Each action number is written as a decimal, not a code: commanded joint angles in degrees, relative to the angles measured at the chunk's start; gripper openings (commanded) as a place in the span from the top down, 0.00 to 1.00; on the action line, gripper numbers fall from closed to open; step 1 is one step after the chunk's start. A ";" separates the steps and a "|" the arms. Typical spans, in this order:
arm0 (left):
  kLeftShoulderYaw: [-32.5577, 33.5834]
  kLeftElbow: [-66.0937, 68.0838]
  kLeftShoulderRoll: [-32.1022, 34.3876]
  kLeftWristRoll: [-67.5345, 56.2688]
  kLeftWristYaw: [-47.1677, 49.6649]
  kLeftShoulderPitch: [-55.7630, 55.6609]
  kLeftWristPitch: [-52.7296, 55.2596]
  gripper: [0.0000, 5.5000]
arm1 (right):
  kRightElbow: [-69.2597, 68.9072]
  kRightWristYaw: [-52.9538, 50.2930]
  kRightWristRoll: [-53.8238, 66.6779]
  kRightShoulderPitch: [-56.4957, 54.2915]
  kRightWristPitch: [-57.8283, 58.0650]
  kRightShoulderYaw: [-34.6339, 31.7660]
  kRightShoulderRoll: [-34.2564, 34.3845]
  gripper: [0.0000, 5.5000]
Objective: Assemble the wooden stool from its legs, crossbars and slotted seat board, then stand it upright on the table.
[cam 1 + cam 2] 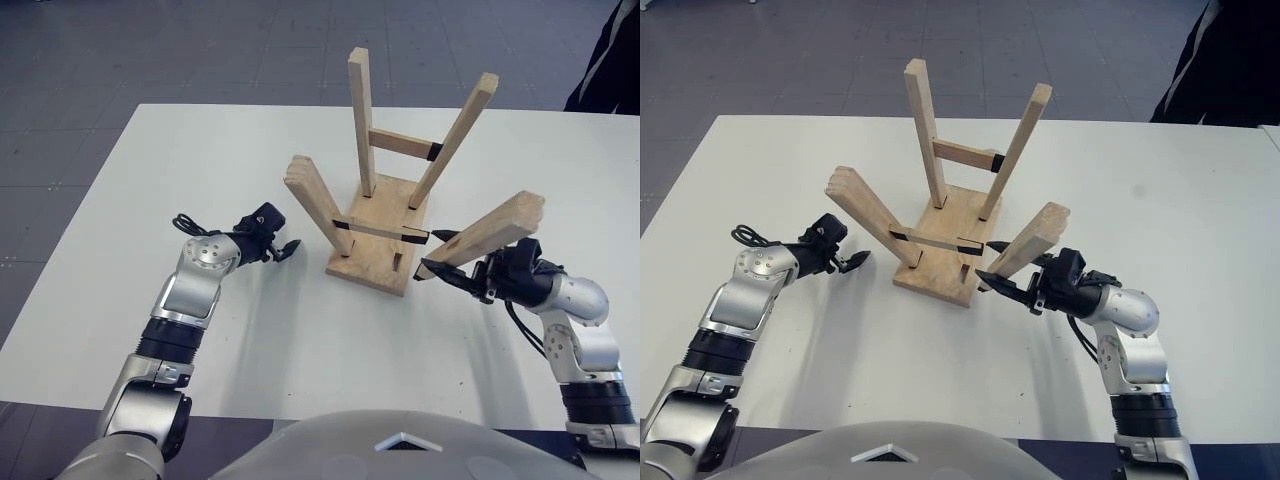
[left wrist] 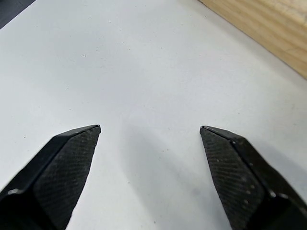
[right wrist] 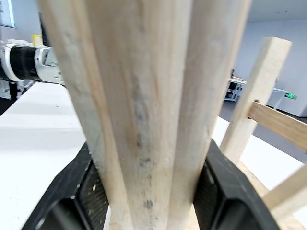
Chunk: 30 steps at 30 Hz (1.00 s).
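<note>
Right gripper (image 1: 1002,265): fingers clamped on the leg (image 1: 1035,235) at the seat board's (image 1: 937,275) near right corner.
Left gripper (image 1: 288,248): fingers spread wide, holding nothing, low over the table (image 1: 200,150), left of the seat board and apart from it.
Seat board: flat on the table, legs pointing up.

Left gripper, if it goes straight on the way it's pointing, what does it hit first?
Likely the table top: the open left gripper points across the table toward the seat board. It tilts down, so it would likely touch the table first; depth is unclear.
</note>
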 commanded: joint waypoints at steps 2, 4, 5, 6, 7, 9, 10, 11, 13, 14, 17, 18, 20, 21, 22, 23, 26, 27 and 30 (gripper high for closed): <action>-0.07 0.51 0.65 0.31 -0.75 -0.79 0.15 0.30 | 3.97 -0.88 -1.64 -3.45 -2.49 1.45 2.41 0.63; -0.18 0.36 0.66 0.31 -1.01 -0.80 0.06 0.30 | 5.52 -1.42 -1.99 -4.43 -3.45 1.50 3.12 0.63; -0.14 0.37 0.72 0.31 -1.07 -0.69 0.00 0.30 | 6.50 -1.13 -2.36 -4.88 -4.28 1.82 3.42 0.63; -0.10 0.39 0.78 0.32 -1.09 -0.58 -0.06 0.30 | 7.24 -0.93 -2.52 -5.21 -4.74 2.10 3.75 0.63; -0.23 0.77 0.83 0.35 -1.38 -0.93 -0.26 0.30 | 7.57 -0.95 -2.69 -5.23 -5.20 2.40 4.10 0.63; -0.44 1.24 1.00 0.41 -1.93 -1.52 -0.50 0.30 | 7.95 -1.30 -2.86 -5.17 -5.65 3.09 4.87 0.63; -0.52 1.39 1.09 0.45 -2.16 -1.69 -0.62 0.30 | 8.30 -1.34 -3.13 -5.16 -6.09 3.53 5.25 0.63; -0.58 1.40 1.20 0.50 -2.36 -1.74 -0.65 0.30 | 9.02 -1.21 -3.46 -5.31 -6.72 3.99 5.67 0.63; -0.83 1.60 1.34 0.65 -2.91 -1.96 -0.82 0.30 | 10.47 -1.51 -4.11 -5.61 -7.93 4.46 6.49 0.63; -0.94 1.52 1.43 0.71 -3.12 -1.87 -0.82 0.30 | 11.70 -1.68 -4.41 -6.05 -8.68 4.52 6.89 0.63; -0.98 1.10 1.64 0.76 -3.63 -1.57 -0.64 0.30 | 16.24 -1.63 -5.20 -7.64 -11.07 4.38 7.55 0.63; -1.00 1.07 1.69 0.78 -3.77 -1.58 -0.62 0.30 | 17.31 -1.52 -5.44 -8.00 -11.65 4.40 7.63 0.63; -1.01 1.09 1.70 0.84 -3.90 -1.65 -0.55 0.30 | 19.77 -0.81 -5.87 -8.36 -12.65 4.90 7.74 0.63; -1.02 1.18 1.66 0.91 -3.92 -1.70 -0.58 0.30 | 20.71 0.04 -6.19 -7.99 -13.13 5.60 7.59 0.63; -0.96 1.11 1.58 0.93 -3.84 -1.62 -0.52 0.30 | 21.38 0.76 -6.42 -7.60 -13.53 6.22 7.43 0.63; -0.91 0.91 1.48 0.97 -3.68 -1.39 -0.42 0.30 | 21.13 1.56 -6.30 -6.92 -13.26 6.96 7.16 0.63; -0.59 0.15 1.06 1.00 -2.90 -0.28 -0.10 0.30 | 17.67 2.94 -4.94 -5.04 -11.67 8.52 6.28 0.63; -0.54 -0.04 0.92 0.98 -2.63 0.10 -0.08 0.30 | 16.37 2.98 -4.48 -4.68 -10.94 8.79 5.99 0.63; -0.38 -0.54 0.63 0.79 -2.17 0.82 0.14 0.30 | 12.60 2.51 -2.74 -4.14 -7.00 9.28 5.07 0.63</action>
